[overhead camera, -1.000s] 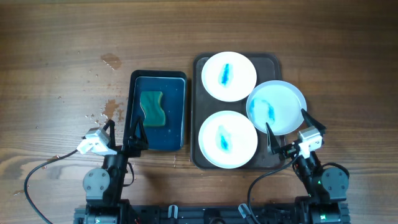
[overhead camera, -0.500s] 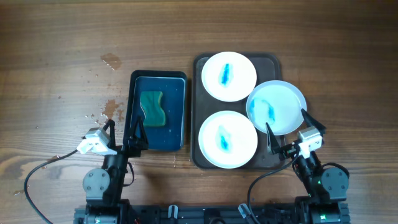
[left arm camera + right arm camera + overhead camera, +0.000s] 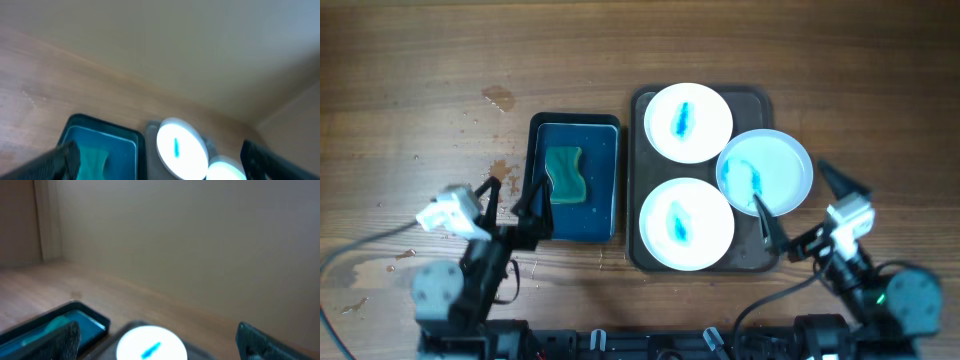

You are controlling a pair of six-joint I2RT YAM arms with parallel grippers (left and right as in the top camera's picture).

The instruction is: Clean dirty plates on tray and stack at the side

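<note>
Three white plates smeared with blue lie on a dark brown tray: one at the back, one at the front, one at the right overhanging the tray's edge. A green sponge sits in a dark tub of blue water. My left gripper is open at the tub's front left. My right gripper is open over the right plate's front edge. The left wrist view shows the sponge and back plate. The right wrist view shows a plate.
Water drops and wet patches mark the wooden table left of the tub. Bare wood lies to the right of the tray and across the back. Cables run along the front edge.
Both arms have lifted and swung outward: the left wrist moved left and back, the right wrist moved right. Both grippers stay open. Plates, tray and sponge have not moved.
</note>
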